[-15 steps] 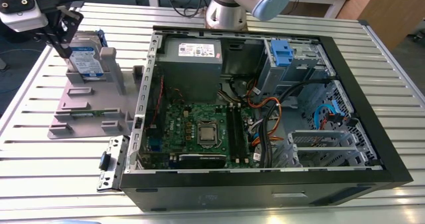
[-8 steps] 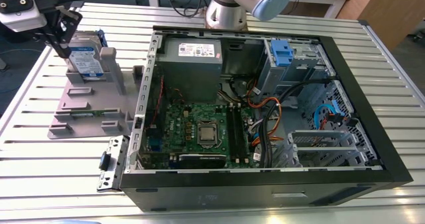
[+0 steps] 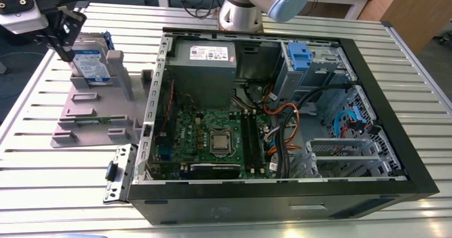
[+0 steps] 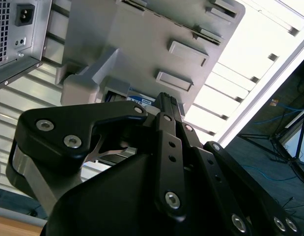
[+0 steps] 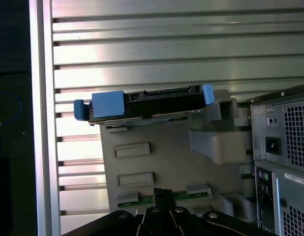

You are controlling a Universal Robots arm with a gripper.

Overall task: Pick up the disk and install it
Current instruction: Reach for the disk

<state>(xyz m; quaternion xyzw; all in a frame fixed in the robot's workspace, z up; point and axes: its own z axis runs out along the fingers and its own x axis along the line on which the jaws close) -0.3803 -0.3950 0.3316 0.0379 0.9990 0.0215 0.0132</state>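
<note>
- The gripper (image 3: 65,46) hangs over the bench's (image 3: 42,195) far corner at the exterior view's left; it is clenched on nothing, fingertips (image 5: 161,196) meeting in the first wrist view.
- The disk (image 3: 93,64) stands on edge in the grey holder (image 3: 92,111), between that corner and the open computer case (image 3: 395,143); its label faces out, blue bracket around it.
- Here's the line that matters: the disk sits just below the gripper, toward the case, and is not gripped; in the first wrist view the disk (image 5: 147,104) lies ahead of the tips, long edge running along the bench slats.
</note>
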